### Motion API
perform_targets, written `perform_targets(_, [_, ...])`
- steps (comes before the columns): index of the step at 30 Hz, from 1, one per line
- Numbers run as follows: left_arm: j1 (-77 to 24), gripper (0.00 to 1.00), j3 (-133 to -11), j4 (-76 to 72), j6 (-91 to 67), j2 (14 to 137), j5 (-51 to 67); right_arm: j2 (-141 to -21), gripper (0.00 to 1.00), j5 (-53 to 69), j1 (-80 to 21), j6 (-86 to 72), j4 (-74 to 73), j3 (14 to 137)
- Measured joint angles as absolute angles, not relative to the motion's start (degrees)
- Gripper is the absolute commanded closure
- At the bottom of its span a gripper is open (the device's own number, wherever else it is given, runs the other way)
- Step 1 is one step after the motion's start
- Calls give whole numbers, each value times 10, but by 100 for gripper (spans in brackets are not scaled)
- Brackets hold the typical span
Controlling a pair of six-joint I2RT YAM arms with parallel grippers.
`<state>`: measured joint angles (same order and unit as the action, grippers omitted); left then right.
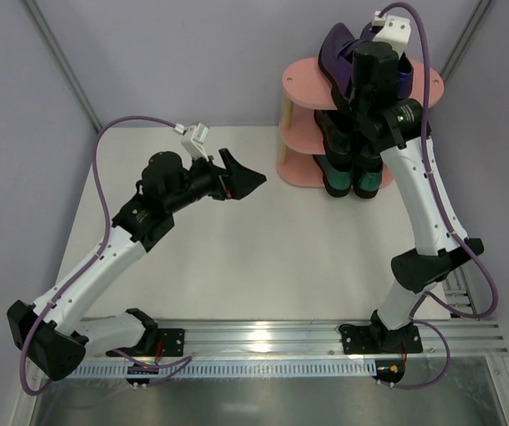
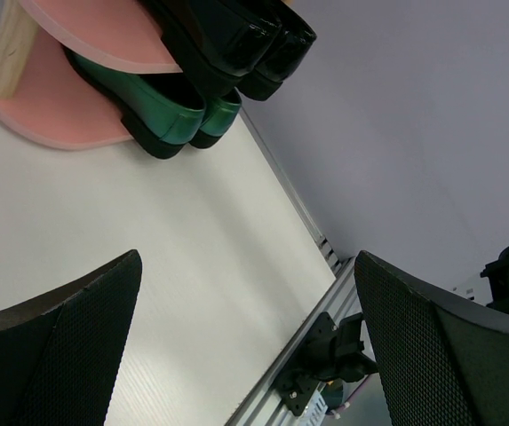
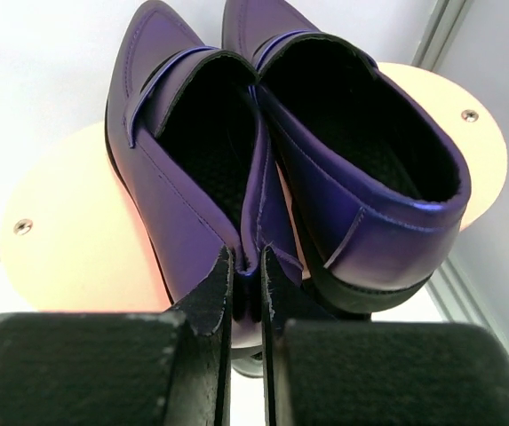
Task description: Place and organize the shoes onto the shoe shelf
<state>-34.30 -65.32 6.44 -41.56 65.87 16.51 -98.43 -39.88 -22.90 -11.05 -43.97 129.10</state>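
The pink shoe shelf (image 1: 300, 87) stands at the back right. A purple pair (image 3: 325, 151) sits side by side on its top board (image 3: 76, 240), toes pointing away from me. My right gripper (image 3: 247, 266) is shut on the heel rim of the left purple shoe (image 3: 170, 169), coming at it nearly level from the front. Black shoes (image 2: 245, 40) fill the middle tier and green shoes (image 2: 170, 115) the bottom tier. My left gripper (image 1: 247, 176) hovers open over the table, left of the shelf, with nothing between its fingers (image 2: 59, 355).
A pale wooden post (image 2: 10, 49) holds up the boards. The metal rail (image 1: 263, 337) with both arm bases runs along the near table edge. Grey walls close in the left, back and right sides.
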Motion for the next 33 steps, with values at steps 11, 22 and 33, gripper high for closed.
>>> perform_targets(11, [-343, 0, -653, 72, -416, 658, 165, -1014, 96, -432, -235, -47, -405, 1303])
perform_targets(22, [-343, 0, -653, 82, -416, 657, 165, -960, 9, -366, -237, -53, -374, 1249])
perform_targets(33, [-343, 0, -659, 113, -415, 627, 150, -818, 0, -304, -251, -48, -350, 1217])
